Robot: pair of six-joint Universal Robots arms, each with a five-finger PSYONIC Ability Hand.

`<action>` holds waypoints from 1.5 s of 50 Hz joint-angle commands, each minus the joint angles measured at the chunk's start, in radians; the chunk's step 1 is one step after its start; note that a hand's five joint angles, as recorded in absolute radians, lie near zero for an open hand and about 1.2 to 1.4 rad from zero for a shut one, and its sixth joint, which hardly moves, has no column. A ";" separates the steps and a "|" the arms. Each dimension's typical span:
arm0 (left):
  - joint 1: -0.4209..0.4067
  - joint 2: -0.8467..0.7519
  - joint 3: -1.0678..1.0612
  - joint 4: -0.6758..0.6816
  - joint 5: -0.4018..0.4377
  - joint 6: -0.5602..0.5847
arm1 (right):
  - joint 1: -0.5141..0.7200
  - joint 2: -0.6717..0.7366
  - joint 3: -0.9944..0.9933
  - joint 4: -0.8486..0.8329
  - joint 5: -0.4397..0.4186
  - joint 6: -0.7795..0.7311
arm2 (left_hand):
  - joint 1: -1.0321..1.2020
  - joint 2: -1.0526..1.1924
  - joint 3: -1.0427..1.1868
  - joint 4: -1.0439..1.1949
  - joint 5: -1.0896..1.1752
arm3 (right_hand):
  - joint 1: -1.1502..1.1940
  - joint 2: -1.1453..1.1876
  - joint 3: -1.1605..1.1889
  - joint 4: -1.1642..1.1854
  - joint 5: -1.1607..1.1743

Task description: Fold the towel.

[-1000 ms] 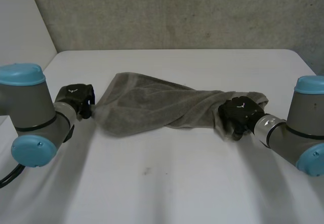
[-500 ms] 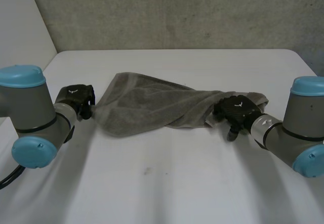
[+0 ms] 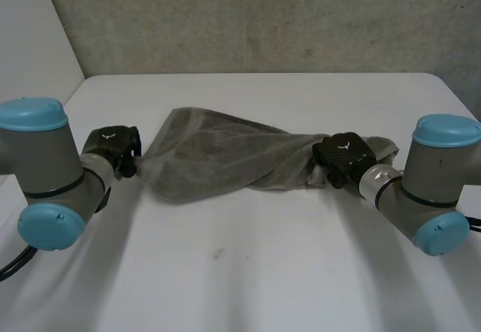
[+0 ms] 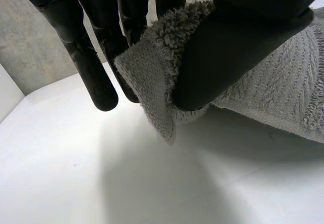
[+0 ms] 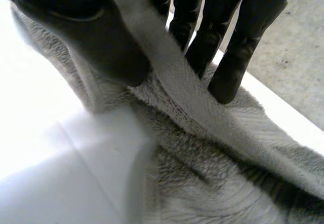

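Left hand (image 3: 113,144) pinches a corner of the towel (image 3: 218,159) — right hand (image 3: 342,154) apparently grips its opposite end.

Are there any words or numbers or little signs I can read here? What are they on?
No words or numbers can be read anywhere.
On the back of the left hand: a small white mark, too small to read.
On the back of the right hand: the same kind of small white mark, too small to read.
On the towel: no label or writing to be seen.
On the table: no writing.
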 commanded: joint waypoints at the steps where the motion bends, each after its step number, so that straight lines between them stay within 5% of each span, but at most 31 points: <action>1: 0.003 0.030 0.002 -0.015 0.000 0.003 | -0.012 -0.160 0.005 -0.014 0.024 0.021 | 0.200 0.178 0.180 0.177 0.194 | 0.157 0.168 0.179 0.178 0.168; 10: 0.027 0.251 -0.044 -0.086 0.000 0.015 | -0.150 -0.470 -0.027 0.169 0.004 0.064 | 0.200 0.178 0.180 0.177 0.194 | 0.157 0.168 0.179 0.178 0.168; 18: 0.110 0.484 -0.072 -0.137 0.002 0.182 | -0.299 -0.580 -0.098 0.449 -0.161 0.061 | 0.200 0.178 0.180 0.177 0.194 | 0.157 0.168 0.179 0.178 0.168; 30: 0.148 0.613 0.064 -0.256 0.042 0.230 | -0.374 -0.691 -0.219 0.575 -0.209 0.061 | 0.200 0.178 0.180 0.177 0.194 | 0.157 0.168 0.179 0.178 0.168; 43: 0.125 0.233 0.216 -0.357 0.045 0.252 | -0.289 -0.311 -0.401 0.754 -0.142 -0.132 | 0.200 0.178 0.180 0.177 0.194 | 0.157 0.168 0.179 0.178 0.168; 54: 0.059 -0.054 0.706 -0.348 0.036 0.189 | -0.152 -0.024 -0.898 0.569 0.004 0.030 | 0.200 0.178 0.180 0.177 0.194 | 0.157 0.168 0.179 0.178 0.168; 63: 0.059 -0.102 1.089 -0.244 0.014 -0.073 | -0.150 -0.032 -1.069 0.306 0.053 0.218 | 0.200 0.178 0.180 0.177 0.194 | 0.157 0.168 0.179 0.178 0.168; 75: 0.067 -0.102 0.848 -0.249 0.013 -0.107 | -0.158 -0.067 -0.831 0.349 -0.022 0.230 | 0.200 0.178 0.180 0.177 0.194 | 0.157 0.168 0.179 0.178 0.168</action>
